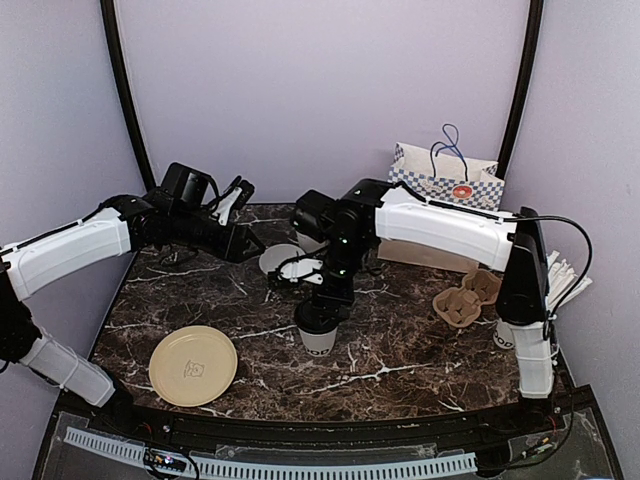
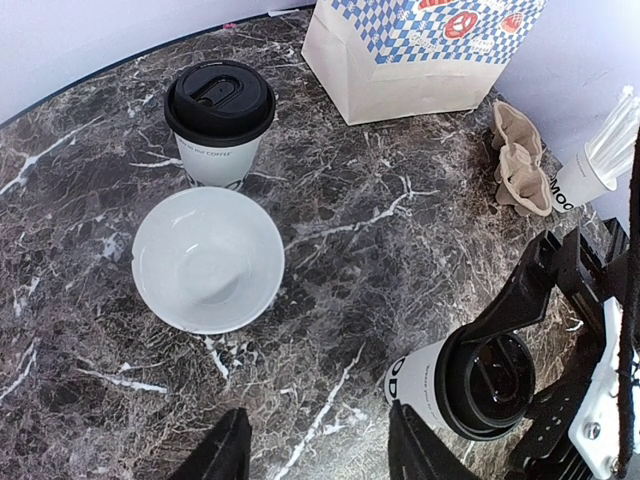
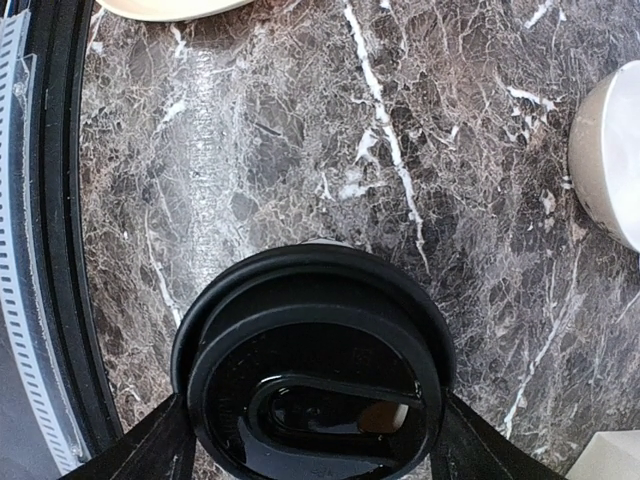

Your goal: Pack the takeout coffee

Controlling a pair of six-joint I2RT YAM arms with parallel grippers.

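From above, the right gripper covers the top of a white coffee cup mid-table, while the left gripper hangs over the back left of the dark marble table, lilac walls behind. The left wrist view shows its fingers apart on nothing and a second cup, black-lidded, beside a white bowl; the overhead view hides that cup behind the right arm. The right wrist view has dark fingertips flanking the black lid, cut off below; whether they grip cannot be told.
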